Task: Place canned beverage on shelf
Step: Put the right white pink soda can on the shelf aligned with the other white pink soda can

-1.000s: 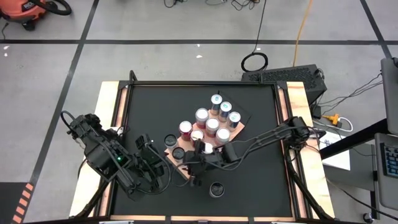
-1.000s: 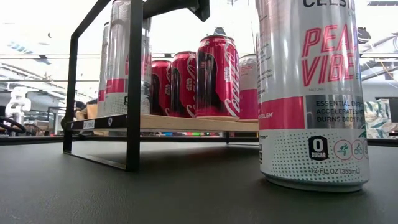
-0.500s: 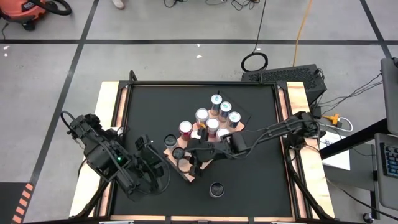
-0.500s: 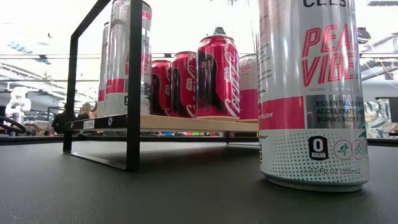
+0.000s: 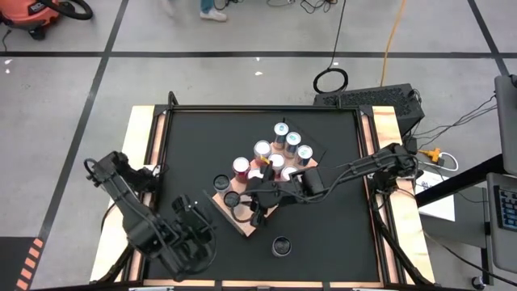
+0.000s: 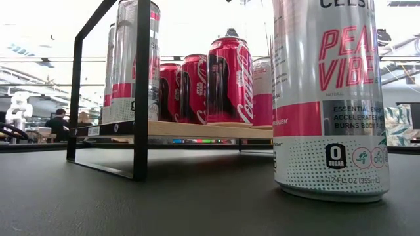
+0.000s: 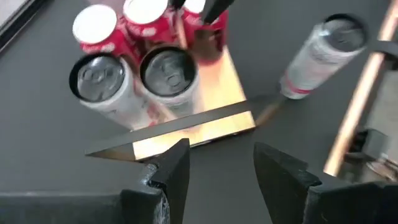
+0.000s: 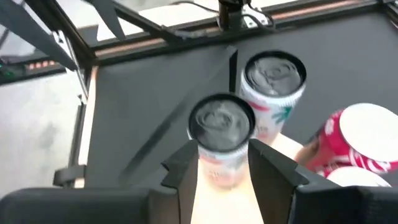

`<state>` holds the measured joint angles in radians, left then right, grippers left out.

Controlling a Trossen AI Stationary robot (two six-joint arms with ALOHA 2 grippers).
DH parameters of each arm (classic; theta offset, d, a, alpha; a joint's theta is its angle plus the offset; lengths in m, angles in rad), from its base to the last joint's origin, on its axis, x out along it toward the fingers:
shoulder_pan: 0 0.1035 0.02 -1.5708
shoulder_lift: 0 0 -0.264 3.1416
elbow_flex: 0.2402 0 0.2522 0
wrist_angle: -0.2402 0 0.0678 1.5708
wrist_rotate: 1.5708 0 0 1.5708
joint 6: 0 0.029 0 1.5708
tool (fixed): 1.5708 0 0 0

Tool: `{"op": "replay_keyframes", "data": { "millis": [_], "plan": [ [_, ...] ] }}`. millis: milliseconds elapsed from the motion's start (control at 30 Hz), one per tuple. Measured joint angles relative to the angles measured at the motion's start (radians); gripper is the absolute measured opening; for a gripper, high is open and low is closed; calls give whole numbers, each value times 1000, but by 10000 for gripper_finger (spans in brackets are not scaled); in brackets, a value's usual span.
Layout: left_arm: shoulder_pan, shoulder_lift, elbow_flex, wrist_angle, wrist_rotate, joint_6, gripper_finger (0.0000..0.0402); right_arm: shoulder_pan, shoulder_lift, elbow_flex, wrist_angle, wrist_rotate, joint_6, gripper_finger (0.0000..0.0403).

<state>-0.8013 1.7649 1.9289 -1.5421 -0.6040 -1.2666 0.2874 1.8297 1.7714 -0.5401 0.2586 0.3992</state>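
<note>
The right end effector (image 8: 222,163) sits over the near corner of the light-brown wooden shelf with a thin black edge (image 5: 257,229), just below centre of the high view. In the right wrist view its two dark fingers (image 8: 184,167) stand on either side of a slim silver-and-pink beverage can (image 8: 221,137). The fingers look clear of its sides, so I judge the can released, standing upright on the board.

To finish this placement well, the can's base should rest flat on the wood, and the end effector should then leave straight up. A second slim silver can (image 8: 272,84) stands just beside the released one, and a red cola can (image 8: 354,143) is near at the right of that view, so any sideways exit risks knocking a neighbour.

The released can is close to the board's corner, so it should not be nudged outward. The black tabletop (image 5: 323,242) is open toward the lower right of the high view, apart from one loose silver can (image 5: 281,246) standing there.

The left end effector (image 7: 219,163) waits at the lower left of the high view, fingers parted and holding nothing, well clear of the shelf.
</note>
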Motion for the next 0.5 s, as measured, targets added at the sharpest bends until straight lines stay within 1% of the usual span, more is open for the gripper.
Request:
{"op": "replay_keyframes", "data": {
  "millis": [133, 333, 400, 500],
  "plan": [
    [13, 0, -87, 81, 0, -35, 172, 0, -2, 0, -73, -1, -7, 118],
    [41, 0, -152, 200, -19, -33, 172, 0, -1, 0, -155, -24, -28, 118],
    [50, -6, -163, 207, -17, 3, 172, 0, -1, 0, -154, -53, -30, 118],
    [76, -53, -167, 199, 55, 105, 172, 0, -1, 0, -154, -108, -39, 118]
  ]
}}
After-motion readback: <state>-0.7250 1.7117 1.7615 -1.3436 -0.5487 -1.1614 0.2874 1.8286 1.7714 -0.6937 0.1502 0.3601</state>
